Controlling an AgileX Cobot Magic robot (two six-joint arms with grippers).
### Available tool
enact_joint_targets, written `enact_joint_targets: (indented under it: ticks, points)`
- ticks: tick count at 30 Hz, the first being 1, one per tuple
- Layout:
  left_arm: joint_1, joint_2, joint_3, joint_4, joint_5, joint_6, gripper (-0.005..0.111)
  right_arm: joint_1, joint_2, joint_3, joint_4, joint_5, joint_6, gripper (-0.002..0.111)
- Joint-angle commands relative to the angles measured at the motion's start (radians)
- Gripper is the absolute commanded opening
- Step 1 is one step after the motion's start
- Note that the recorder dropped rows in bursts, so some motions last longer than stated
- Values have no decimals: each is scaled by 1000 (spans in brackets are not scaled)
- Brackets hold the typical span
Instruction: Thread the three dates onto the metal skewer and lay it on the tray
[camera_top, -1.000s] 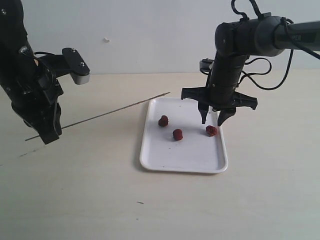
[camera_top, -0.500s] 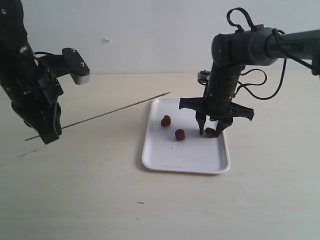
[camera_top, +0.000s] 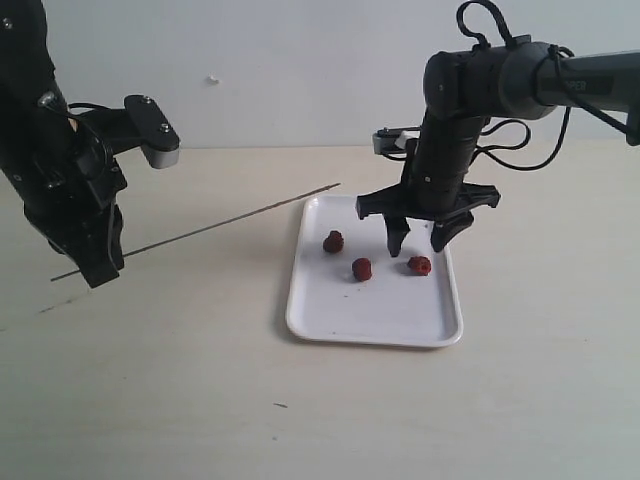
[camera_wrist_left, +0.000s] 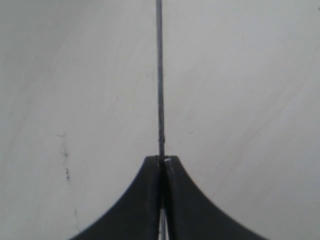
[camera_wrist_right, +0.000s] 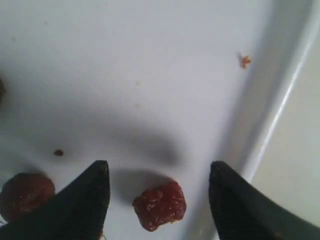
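Exterior view: the right arm drops steeply from its elbow, wrist turned down. The right pincer (camera_top: 416, 246) points straight down over the tray (camera_top: 370, 312), fingers spread apart and gripping nothing. The first date (camera_top: 419, 265) lies on the tray just under the gap, touching neither fingertip. The second date (camera_top: 362, 268) and third date (camera_top: 333, 241) lie on the tray beside that pincer, on the left arm's side, apart from each other.

The left arm stands well away from the tray. The left pincer (camera_top: 100, 270) points down, clamped on the metal skewer (camera_top: 200, 231) near one end. The rod slants off the counter (camera_top: 180, 380) toward the tray's far left corner.

Right wrist view: the right pincer (camera_wrist_right: 158, 171) straddles the first date (camera_wrist_right: 160, 205). The second date (camera_wrist_right: 25, 195) sits outside one finger, partly hidden by it. A dark blur at the frame edge cannot be identified.

Left wrist view: the left pincer (camera_wrist_left: 161, 162) has its jaws pressed together on the skewer (camera_wrist_left: 160, 75). The rod's far tip is cut off.
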Motion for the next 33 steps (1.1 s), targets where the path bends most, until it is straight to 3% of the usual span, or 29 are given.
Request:
enact_joint_targets:
  ticks: [1, 9, 22, 33]
  points:
    - [2, -1, 2, -18, -11, -13, 0, 1, 0, -8, -4, 0, -93, 58]
    - [15, -1, 2, -14, 48, -89, 0, 1, 7, -8, -4, 39, -133, 58]
    - [39, -1, 2, -14, 34, -92, 0, 1, 21, -8, 23, 68, -247, 58]
    - [39, -1, 2, -14, 30, -89, 0, 1, 24, -8, 23, 101, -288, 47]
